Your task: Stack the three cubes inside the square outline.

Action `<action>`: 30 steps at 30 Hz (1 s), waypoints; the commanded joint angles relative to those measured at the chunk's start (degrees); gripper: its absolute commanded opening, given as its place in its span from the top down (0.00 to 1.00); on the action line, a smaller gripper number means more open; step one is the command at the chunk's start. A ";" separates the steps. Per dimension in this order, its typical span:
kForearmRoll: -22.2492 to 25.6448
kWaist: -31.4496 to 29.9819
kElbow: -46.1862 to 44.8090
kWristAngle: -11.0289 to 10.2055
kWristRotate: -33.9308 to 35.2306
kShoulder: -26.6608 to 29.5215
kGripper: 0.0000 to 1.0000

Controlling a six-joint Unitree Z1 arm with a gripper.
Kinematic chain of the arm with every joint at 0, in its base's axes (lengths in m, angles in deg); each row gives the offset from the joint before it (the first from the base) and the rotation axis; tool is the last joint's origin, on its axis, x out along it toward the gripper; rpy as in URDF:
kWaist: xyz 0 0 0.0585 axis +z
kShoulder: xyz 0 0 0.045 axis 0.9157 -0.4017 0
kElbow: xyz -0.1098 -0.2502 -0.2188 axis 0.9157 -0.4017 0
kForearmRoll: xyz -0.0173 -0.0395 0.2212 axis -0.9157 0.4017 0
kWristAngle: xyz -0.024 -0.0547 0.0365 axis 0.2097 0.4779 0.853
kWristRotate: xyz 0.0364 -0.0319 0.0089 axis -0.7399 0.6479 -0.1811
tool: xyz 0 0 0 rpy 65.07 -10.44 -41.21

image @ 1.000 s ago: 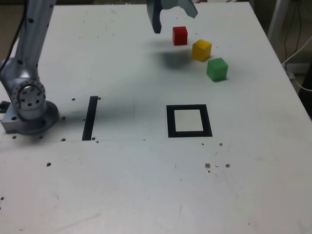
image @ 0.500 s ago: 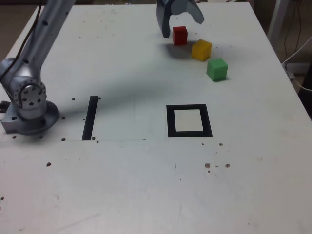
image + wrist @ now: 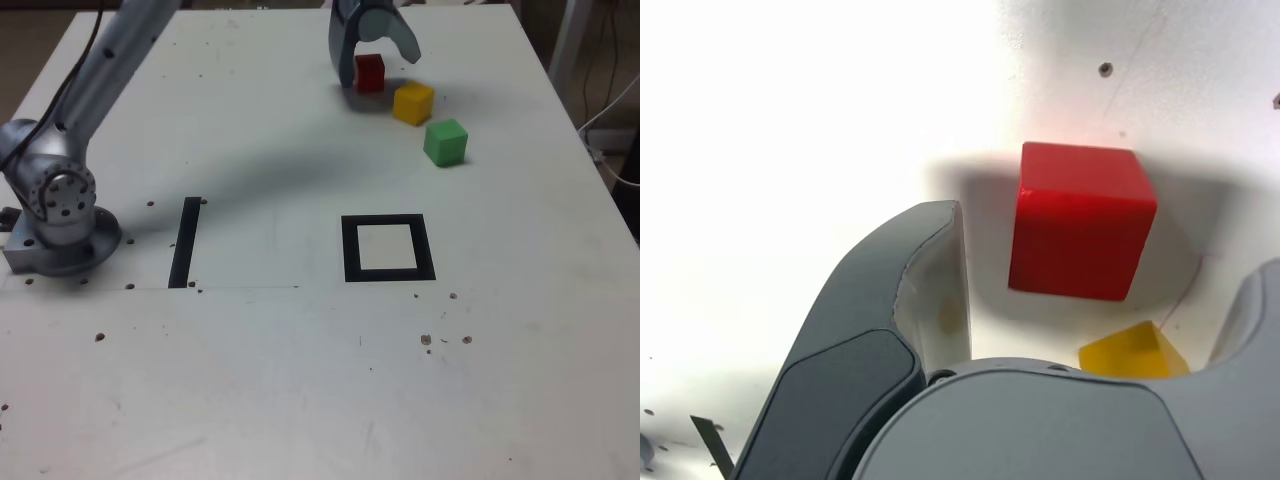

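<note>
White table [image 3: 300, 400], speckled with small dark marks. The landmark is the square outline [image 3: 388, 248]: a thick black frame with a white centre, lying flat near the table's middle, nothing inside it.

Red cube [image 3: 370, 72]: far beyond the outline, toward the table's back edge and slightly to the exterior view's left of it. In the wrist view the red cube [image 3: 1080, 220] sits on the table in the gap between the two fingers, with white table showing on either side of it; no contact visible.

Yellow cube [image 3: 413, 102]: closer to the outline than the red one and just beside it, a little to the exterior view's right. A corner of the yellow cube [image 3: 1132, 350] shows in the wrist view.

Green cube [image 3: 445, 141]: the nearest of the three to the outline, off its far right corner in the exterior view, near the yellow but apart from it.

Gripper [image 3: 377, 64]: spread wide, fingers straddling the red cube, holding nothing.

Arm base [image 3: 60, 215]: well to the exterior view's left of the outline. A straight black strip [image 3: 185, 242] lies between the base and the outline.
</note>
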 commanded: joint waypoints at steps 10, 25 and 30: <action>2.70 0.20 4.26 -0.57 -1.34 -3.11 0.63; 3.51 0.28 3.62 -0.53 -2.21 -3.03 0.69; 3.67 0.26 3.59 -0.80 -2.32 -2.76 0.69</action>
